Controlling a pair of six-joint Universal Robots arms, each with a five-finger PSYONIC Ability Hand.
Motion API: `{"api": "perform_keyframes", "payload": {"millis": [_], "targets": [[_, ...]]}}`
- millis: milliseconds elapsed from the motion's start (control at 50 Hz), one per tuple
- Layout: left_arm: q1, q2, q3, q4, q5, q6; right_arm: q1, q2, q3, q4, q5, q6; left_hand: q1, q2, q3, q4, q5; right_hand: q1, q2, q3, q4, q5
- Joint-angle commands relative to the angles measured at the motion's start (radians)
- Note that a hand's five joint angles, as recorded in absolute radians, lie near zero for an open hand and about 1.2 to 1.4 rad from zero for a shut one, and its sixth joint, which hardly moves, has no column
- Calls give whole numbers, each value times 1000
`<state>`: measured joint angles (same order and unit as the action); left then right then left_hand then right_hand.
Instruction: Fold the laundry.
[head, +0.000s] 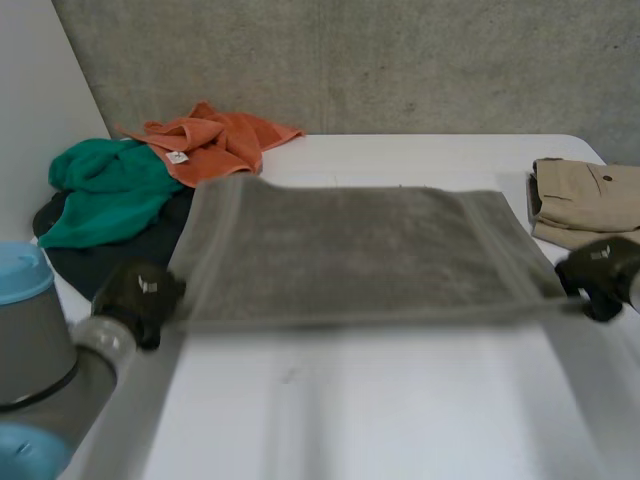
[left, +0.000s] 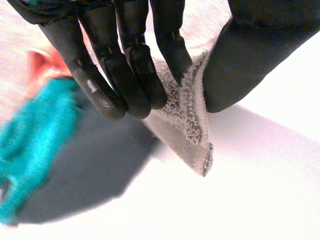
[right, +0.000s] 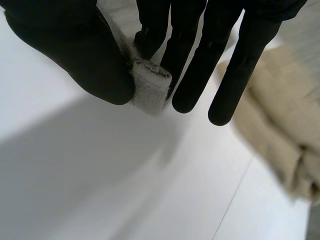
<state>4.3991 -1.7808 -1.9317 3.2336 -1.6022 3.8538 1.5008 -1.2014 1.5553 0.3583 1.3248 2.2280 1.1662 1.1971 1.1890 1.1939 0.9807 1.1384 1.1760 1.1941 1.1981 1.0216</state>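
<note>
The white table spreads open across the lower half of the head view, giving room in front of my towel. The towel stretches grey across the middle of the frame, its near edge drawn taut between my two hands. At upper left a green cloth and an orange cloth sit heaped, the orange one just beside the towel's far left corner. Folded beige trousers lie at the right edge, near my right hand. My left hand is at lower left. The wrist views add the grips: each hand pinches its near towel corner between thumb and fingers.
</note>
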Motion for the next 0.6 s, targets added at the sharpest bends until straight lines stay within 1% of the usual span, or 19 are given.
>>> {"api": "perform_keyframes", "payload": {"millis": [20,60,120,140,180,200,240,260,360,400,420,480,500,600], "targets": [[-59,116,-49,-481,-62,139,-111,-63,37,453,25,-447,230,199,207,202,241,258,220,202,198,200],[-70,118,-39,-521,-67,145,-119,-69,40,438,17,-472,230,199,207,202,241,258,220,202,198,200],[-87,110,16,-471,-59,139,-99,-69,28,349,13,-426,230,199,207,202,241,258,220,202,198,200],[-95,98,49,-418,-58,132,-90,-67,23,303,10,-391,230,199,207,202,241,258,220,202,198,200],[-102,77,89,-367,-58,124,-80,-60,19,257,8,-354,230,199,207,202,241,258,220,202,198,200],[-113,46,133,-303,-56,115,-73,-40,11,205,4,-316,230,199,207,202,241,258,220,202,198,200],[-122,11,180,-235,-58,105,-59,-12,-4,147,-3,-269,230,199,207,202,241,258,220,202,198,200],[-130,-29,229,-168,-61,99,-38,14,-21,89,-3,-221,230,199,207,202,241,258,220,202,198,200],[-139,-153,370,-22,-76,93,4,65,-55,-85,-1,-90,230,199,207,202,241,258,220,202,198,200],[-142,-192,411,-6,-88,93,13,77,-64,-140,1,-48,230,199,207,202,241,258,220,202,198,200],[-148,-228,451,-5,-103,93,22,91,-73,-194,2,-22,230,199,207,202,241,258,220,202,198,200],[-159,-282,513,-1,-122,93,36,118,-92,-260,11,10,230,199,207,202,241,258,220,202,198,200],[-162,-317,555,-3,-133,96,45,135,-104,-298,22,24,230,199,207,202,241,258,220,202,198,200],[-162,-420,683,-11,-173,118,68,180,-147,-380,74,35,230,199,207,202,241,258,220,202,198,200]]}}
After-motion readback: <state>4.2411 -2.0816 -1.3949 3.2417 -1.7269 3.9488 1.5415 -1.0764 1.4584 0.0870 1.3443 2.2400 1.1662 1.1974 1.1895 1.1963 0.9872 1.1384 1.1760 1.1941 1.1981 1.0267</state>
